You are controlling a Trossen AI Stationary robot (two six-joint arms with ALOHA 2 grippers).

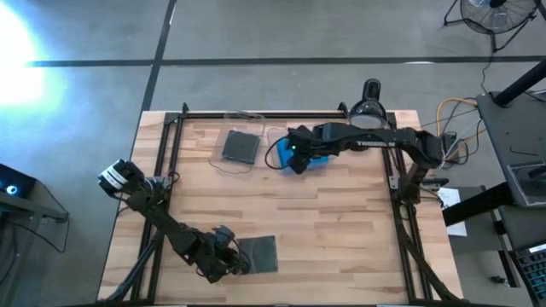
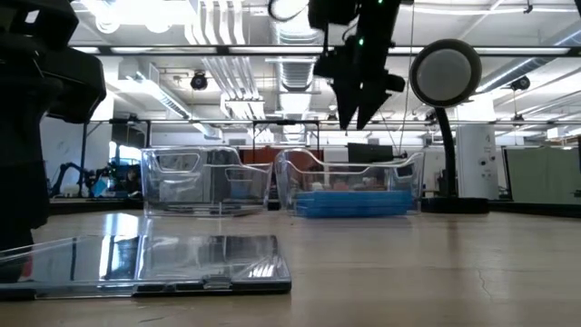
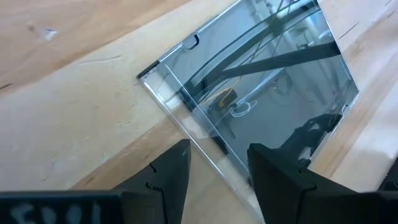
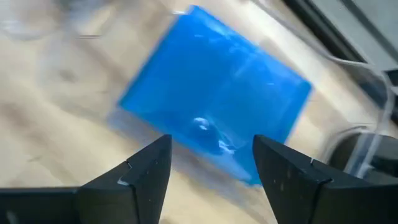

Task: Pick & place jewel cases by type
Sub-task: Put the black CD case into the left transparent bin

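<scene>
**Over two clear bins and one loose case: position record**

At the table's near edge, my left gripper [image 1: 232, 260] sat low beside a dark grey jewel case [image 1: 260, 253] lying flat on the wooden tabletop [image 1: 341, 230]. Its fingers [image 3: 169, 177] stood parted, holding nothing, with the case's near edge showing between and just beyond them in the left wrist view [image 3: 261, 87]. In the low view that same case [image 2: 182, 263] lay flat in the foreground, glossy and reflective.

Toward the table's far side, my right gripper [image 1: 294, 152] hung above the right-hand clear bin [image 2: 349, 177], pointing down, well clear of the bin in the low view [image 2: 357, 100]. Its fingers [image 4: 146, 177] were spread apart and empty. Below them lay a translucent blue jewel case [image 4: 214, 102], flat, at a slant to the gripper.

Items logged:
- Blue jewel cases: a flat stack [image 2: 352, 202] inside the right-hand bin, partly hidden under my right arm in the high view [image 1: 316, 160]. How many were stacked I could not tell.
- Dark jewel case, second: one [image 1: 241, 146] lying flat inside the left-hand clear bin [image 2: 204, 182].
- The two bins stood side by side at the far side of the table.
- Round black lamp [image 2: 445, 74] on a stalk stood just beyond the right-hand bin.
</scene>
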